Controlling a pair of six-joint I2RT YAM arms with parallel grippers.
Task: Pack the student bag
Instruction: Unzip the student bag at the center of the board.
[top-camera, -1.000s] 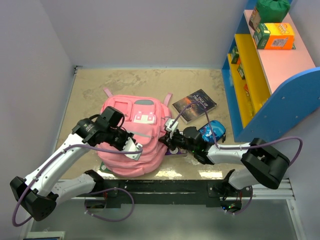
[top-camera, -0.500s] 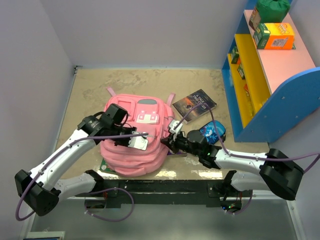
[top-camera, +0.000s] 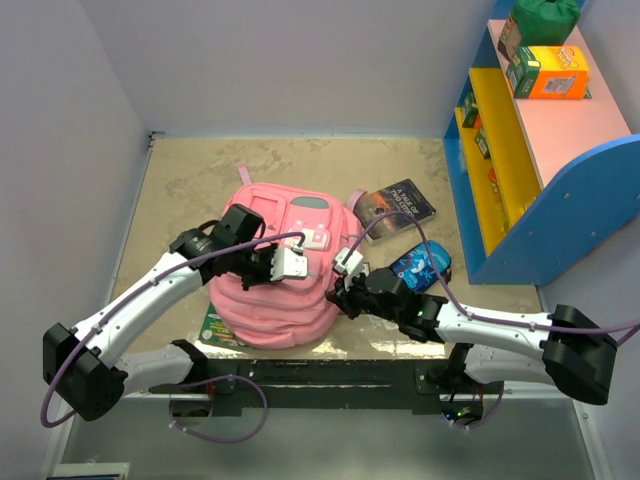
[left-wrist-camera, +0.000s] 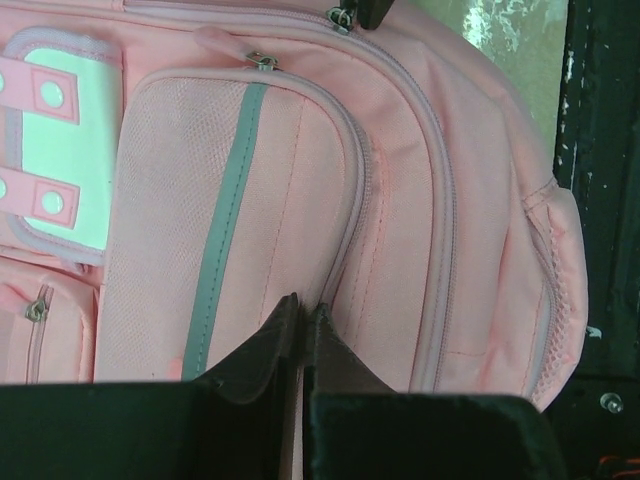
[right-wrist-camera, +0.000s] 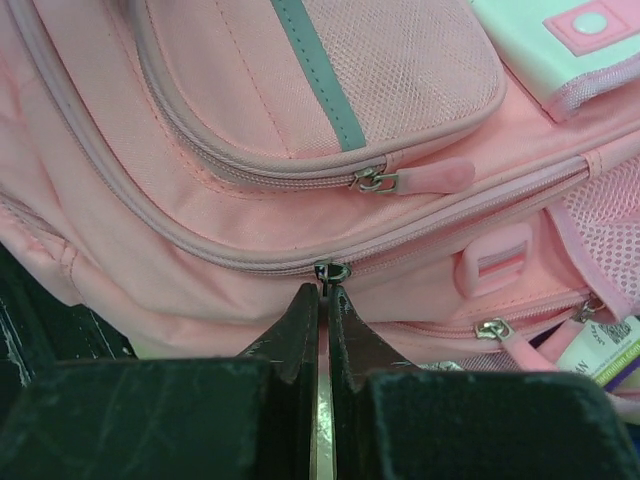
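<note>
The student bag (top-camera: 275, 285), a pink backpack with grey trim, lies bunched up in the middle of the table. Over its front, my left gripper (top-camera: 291, 263) is shut and pinches the fabric at the seam of a front pocket (left-wrist-camera: 230, 220). The left wrist view shows the left gripper (left-wrist-camera: 303, 306) with its jaws pressed together on that seam. At the bag's right side my right gripper (top-camera: 341, 291) is shut on a small metal zip pull (right-wrist-camera: 331, 271) of the long main zip. In the right wrist view the right gripper (right-wrist-camera: 323, 290) has the pull standing just above its tips.
A dark book (top-camera: 393, 208) lies right of the bag and a dark-blue pencil case (top-camera: 420, 268) sits beside my right arm. A coloured shelf unit (top-camera: 520, 170) with boxes stands at the right. Something flat and green (top-camera: 222, 325) pokes out under the bag's near-left corner.
The bag has shifted right, pulled along by my left gripper. My right gripper stayed at the bag's right side and moved slightly nearer.
</note>
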